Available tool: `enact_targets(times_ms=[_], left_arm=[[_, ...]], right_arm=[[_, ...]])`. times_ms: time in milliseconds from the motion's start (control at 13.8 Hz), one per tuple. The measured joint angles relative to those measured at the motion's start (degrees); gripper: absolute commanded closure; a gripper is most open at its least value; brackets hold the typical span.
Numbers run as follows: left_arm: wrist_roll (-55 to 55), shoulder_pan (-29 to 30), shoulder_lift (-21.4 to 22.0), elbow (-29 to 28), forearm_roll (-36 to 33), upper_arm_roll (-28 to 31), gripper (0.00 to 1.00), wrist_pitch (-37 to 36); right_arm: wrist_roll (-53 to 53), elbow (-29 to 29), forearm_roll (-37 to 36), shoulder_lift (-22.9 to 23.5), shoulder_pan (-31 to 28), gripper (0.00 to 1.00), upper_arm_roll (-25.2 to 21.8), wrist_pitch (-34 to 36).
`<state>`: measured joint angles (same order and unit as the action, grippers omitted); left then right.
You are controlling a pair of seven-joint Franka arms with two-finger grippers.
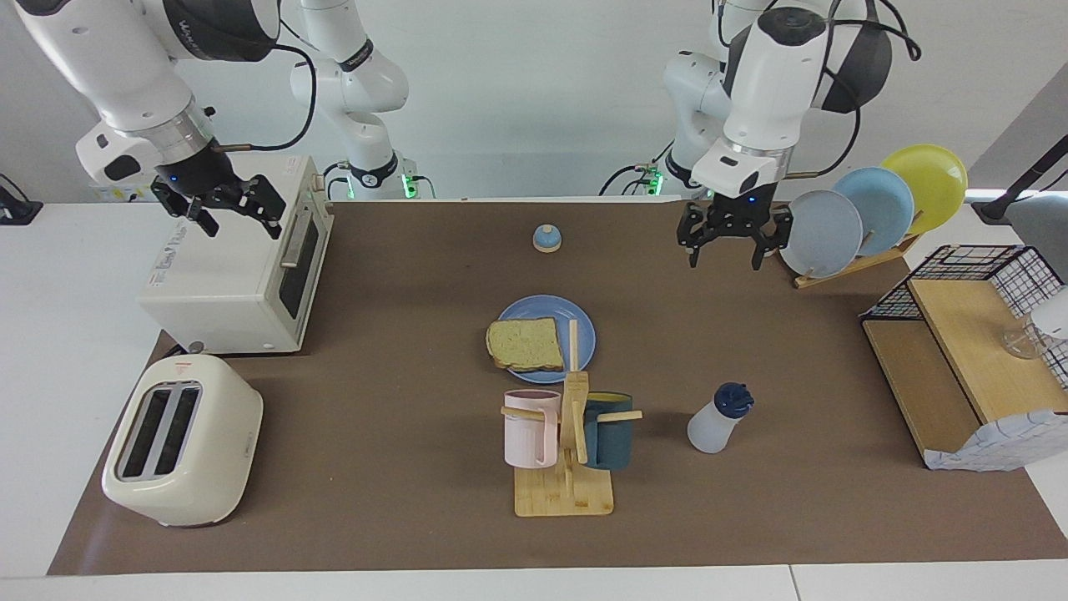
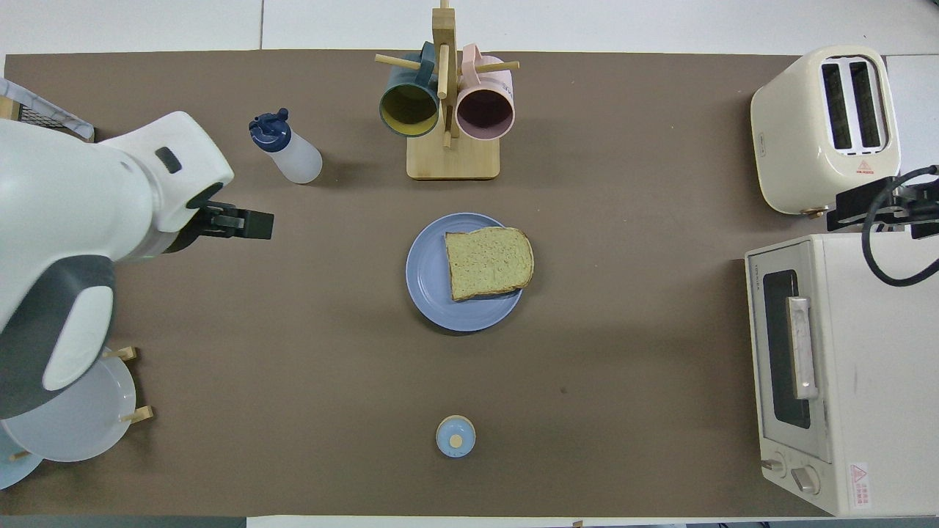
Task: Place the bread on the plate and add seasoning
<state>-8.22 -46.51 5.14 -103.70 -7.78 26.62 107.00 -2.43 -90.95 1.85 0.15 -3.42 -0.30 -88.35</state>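
The bread [image 1: 526,344] lies on the blue plate [image 1: 546,310] in the middle of the table, its edge overhanging the rim toward the right arm's end; both also show in the overhead view, the bread [image 2: 488,261] on the plate [image 2: 429,275]. The seasoning bottle [image 1: 717,420] [image 2: 290,150] stands on the table toward the left arm's end, farther from the robots than the plate. My left gripper [image 1: 726,249] [image 2: 249,224] hangs open and empty above the table beside the plate rack. My right gripper [image 1: 224,209] [image 2: 880,209] is open and empty over the toaster oven.
A wooden mug rack [image 1: 566,488] with a pink mug [image 1: 528,427] and a dark teal mug [image 1: 609,430] stands just farther out than the plate. A bell [image 1: 546,239], a toaster oven [image 1: 242,267], a toaster [image 1: 179,438], a plate rack [image 1: 868,213] and a wire-and-wood shelf [image 1: 959,351] surround the middle.
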Motion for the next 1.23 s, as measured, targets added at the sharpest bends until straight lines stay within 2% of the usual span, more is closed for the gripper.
enact_targets(times_ms=[290, 508, 798, 1234], left_arm=[[13.83, 8.44, 1.87, 1.06, 0.23, 0.28, 0.00, -6.26], [22.50, 14.05, 2.42, 1.03, 0.49, 0.51, 0.00, -7.82], [22.92, 15.19, 2.45, 0.92, 0.52, 0.48, 0.00, -9.00], [22.95, 19.89, 3.11, 0.96, 0.51, 0.35, 0.00, -9.10]], right_arm=[[0.00, 0.00, 0.00, 0.00, 0.00, 0.00, 0.00, 0.00], [0.00, 0.00, 0.00, 0.00, 0.00, 0.00, 0.00, 0.00], [0.00, 0.00, 0.00, 0.00, 0.00, 0.00, 0.00, 0.00], [0.00, 0.00, 0.00, 0.00, 0.00, 0.00, 0.00, 0.00]])
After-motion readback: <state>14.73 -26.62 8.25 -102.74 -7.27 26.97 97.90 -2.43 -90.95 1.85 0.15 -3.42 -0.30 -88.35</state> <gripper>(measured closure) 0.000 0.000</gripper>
